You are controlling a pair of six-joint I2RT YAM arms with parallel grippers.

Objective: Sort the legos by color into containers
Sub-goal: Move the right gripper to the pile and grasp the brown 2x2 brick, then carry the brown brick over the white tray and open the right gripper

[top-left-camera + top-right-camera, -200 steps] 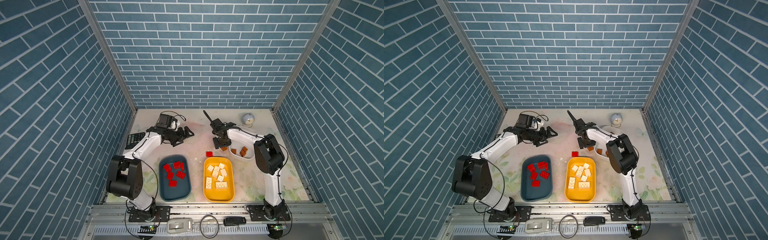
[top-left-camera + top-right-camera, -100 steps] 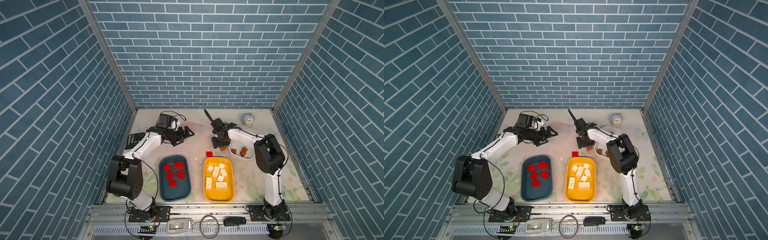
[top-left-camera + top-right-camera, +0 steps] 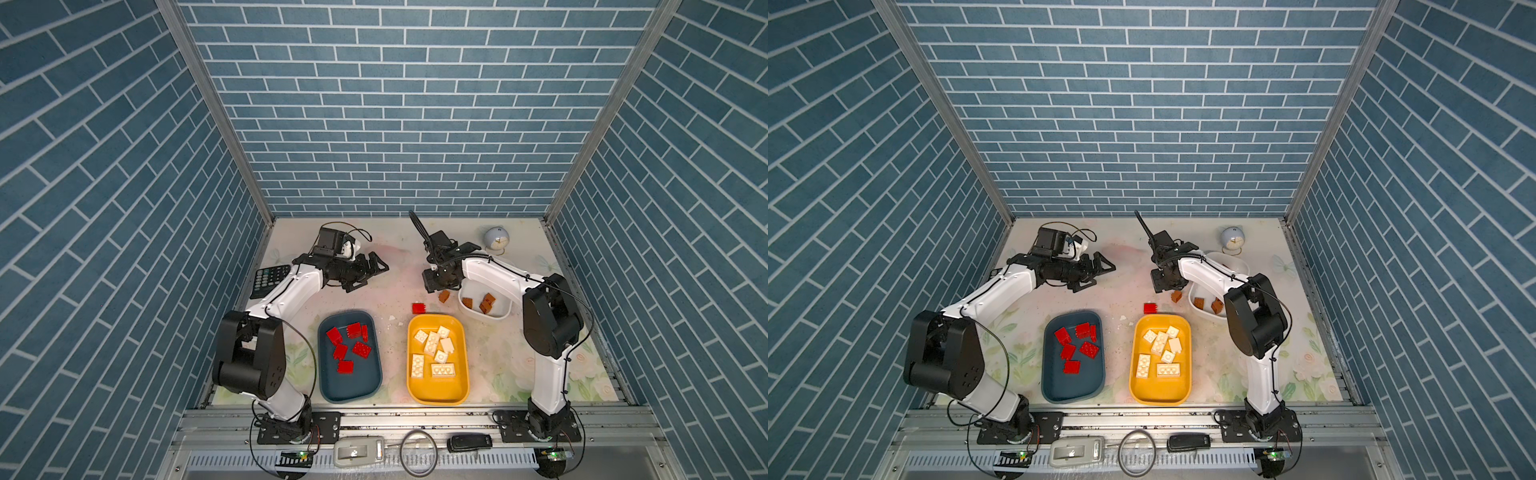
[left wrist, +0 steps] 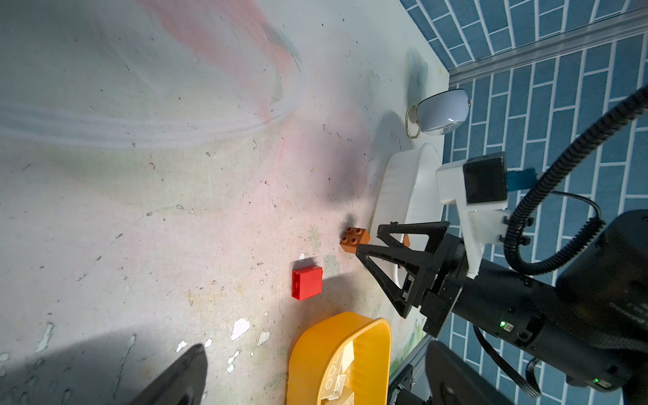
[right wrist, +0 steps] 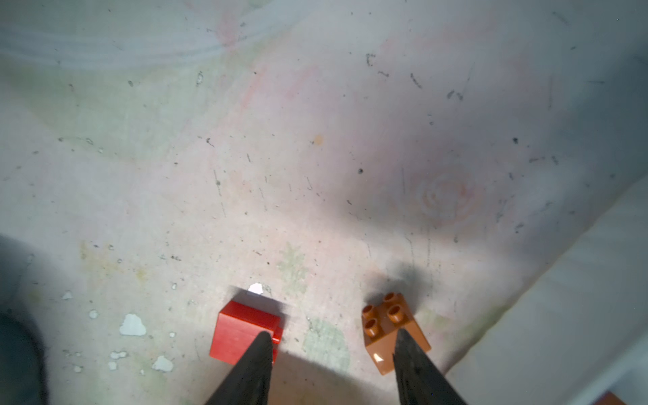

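— Jaws on the right gripper (image 5: 332,335): gripping anything?

— No. They're parted and empty above the worktop (image 5: 315,157). One tip overlaps the loose brown brick (image 5: 380,326), which lies just beside the white tray (image 3: 490,318) holding the other brown bricks (image 3: 486,301).

— So that's the target?

— Likely. The red brick (image 5: 242,333) is loose too, near the yellow tray (image 3: 440,388), though it belongs in the blue tray (image 3: 353,386).

— And the left gripper (image 3: 372,276)?

— Its jaws are wide apart and empty, well away, probably to leave room.
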